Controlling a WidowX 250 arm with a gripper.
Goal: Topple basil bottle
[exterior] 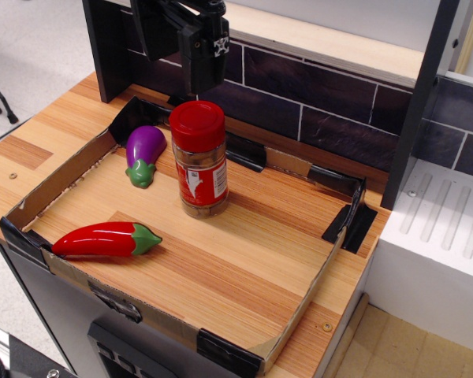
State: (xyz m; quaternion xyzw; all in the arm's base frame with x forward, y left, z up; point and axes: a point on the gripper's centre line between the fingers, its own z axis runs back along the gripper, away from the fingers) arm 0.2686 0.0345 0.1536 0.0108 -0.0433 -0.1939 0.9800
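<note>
The basil bottle (199, 161) stands upright near the middle-left of the wooden tabletop. It is a clear jar with a wide red cap, a red-and-white label and brownish contents. My black gripper (206, 79) hangs just above and behind the bottle's cap, close to the back wall, with a small gap to the cap. Its fingers look like one dark block, so I cannot tell whether they are open or shut. It holds nothing that I can see.
A low cardboard rim (59, 179) with black taped corners fences the wooden surface. A purple toy eggplant (144, 152) lies just left of the bottle. A red toy chili pepper (106, 239) lies at front left. A dark tiled wall (315, 98) runs behind. A white sink unit (441, 228) stands to the right.
</note>
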